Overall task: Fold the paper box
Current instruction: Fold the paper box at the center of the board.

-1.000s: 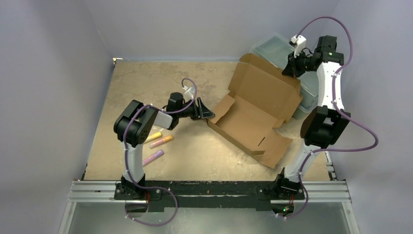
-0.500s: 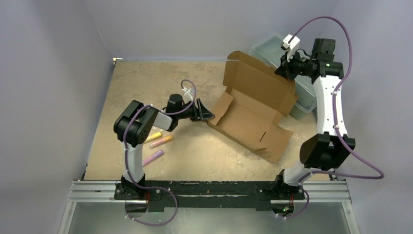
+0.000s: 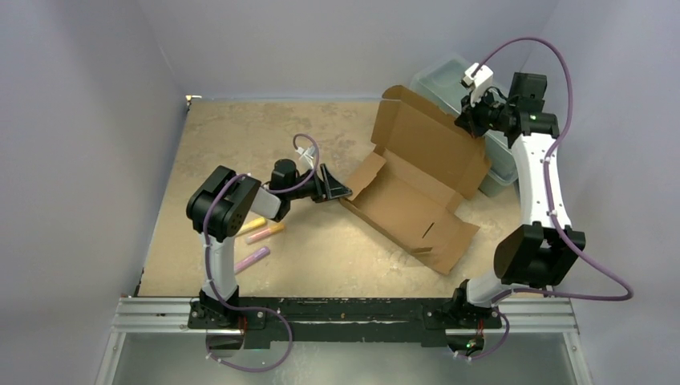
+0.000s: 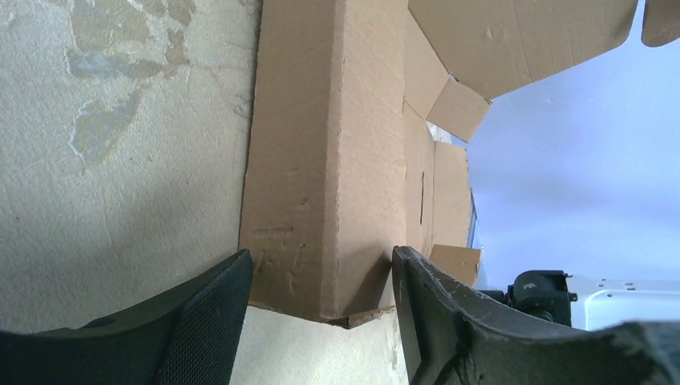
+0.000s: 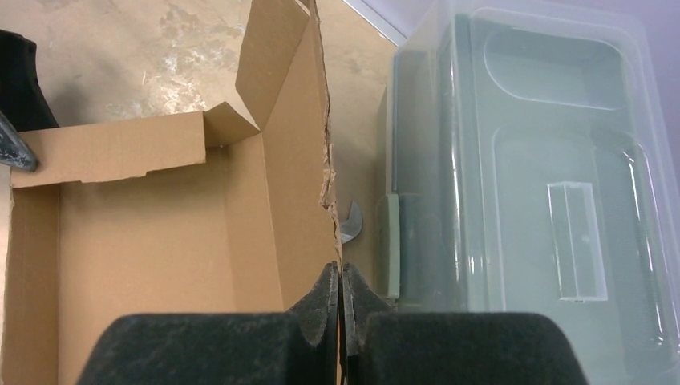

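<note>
Paper box (image 3: 409, 196): right fingers (image 5: 321, 301) pinch its raised lid; left fingers (image 4: 208, 313) wide, apparently straddling a wall.

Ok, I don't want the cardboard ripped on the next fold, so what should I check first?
1. Grip: the right gripper is shut on the lid edge of the paper box: ok.
2. The left gripper is open, astride the box's end wall: ok.
3. Its fingers touching that wall: cannot tell.
4. Lid raised over the base: ok.
5. Lid edge sound at the grip: not ok, it looks ragged just above.
6. The plastic toolbox apart from the lid: cannot tell, it sits close behind.
</note>
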Robot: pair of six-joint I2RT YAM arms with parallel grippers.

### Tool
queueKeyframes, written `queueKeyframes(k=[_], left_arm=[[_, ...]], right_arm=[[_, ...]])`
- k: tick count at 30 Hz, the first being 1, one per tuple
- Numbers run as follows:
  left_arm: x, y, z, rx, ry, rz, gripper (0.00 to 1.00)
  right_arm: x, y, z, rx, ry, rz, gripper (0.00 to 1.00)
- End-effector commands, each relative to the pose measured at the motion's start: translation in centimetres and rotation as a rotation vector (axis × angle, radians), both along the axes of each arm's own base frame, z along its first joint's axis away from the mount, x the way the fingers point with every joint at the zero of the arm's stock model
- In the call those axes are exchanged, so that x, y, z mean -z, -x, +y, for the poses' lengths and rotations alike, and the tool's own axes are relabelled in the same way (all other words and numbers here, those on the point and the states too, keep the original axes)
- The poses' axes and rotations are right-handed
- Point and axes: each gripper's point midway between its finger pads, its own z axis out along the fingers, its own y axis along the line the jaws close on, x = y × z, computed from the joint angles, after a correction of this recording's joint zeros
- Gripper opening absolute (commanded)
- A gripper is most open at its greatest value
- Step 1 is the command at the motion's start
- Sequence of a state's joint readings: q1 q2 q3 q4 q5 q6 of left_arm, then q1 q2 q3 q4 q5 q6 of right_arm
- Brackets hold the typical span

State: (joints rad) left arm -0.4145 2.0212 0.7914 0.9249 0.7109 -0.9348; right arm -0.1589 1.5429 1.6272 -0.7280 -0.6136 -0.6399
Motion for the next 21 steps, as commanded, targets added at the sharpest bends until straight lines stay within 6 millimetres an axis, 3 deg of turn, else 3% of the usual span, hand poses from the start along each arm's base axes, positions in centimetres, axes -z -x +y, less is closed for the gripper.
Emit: queueKeyframes(k=[1, 14, 21], left_arm=[[-1.8, 0.0, 0.1, 0.013, 0.041, -0.054, 0.64], [-2.7, 0.0, 0.6, -0.001, 0.094, -0.050, 0.66], [-2.3, -0.3, 0.6, 0.002, 0.067, -0.050, 0.67]], right_arm=[[-3.6, -0.2, -0.3, 0.032, 0.011, -0.118, 0.00], [-3.8, 0.7, 0.0, 0.023, 0.016, -0.123, 0.00], [-4.2, 1.3, 1.3, -0.006, 0.020, -0.135, 0.00]])
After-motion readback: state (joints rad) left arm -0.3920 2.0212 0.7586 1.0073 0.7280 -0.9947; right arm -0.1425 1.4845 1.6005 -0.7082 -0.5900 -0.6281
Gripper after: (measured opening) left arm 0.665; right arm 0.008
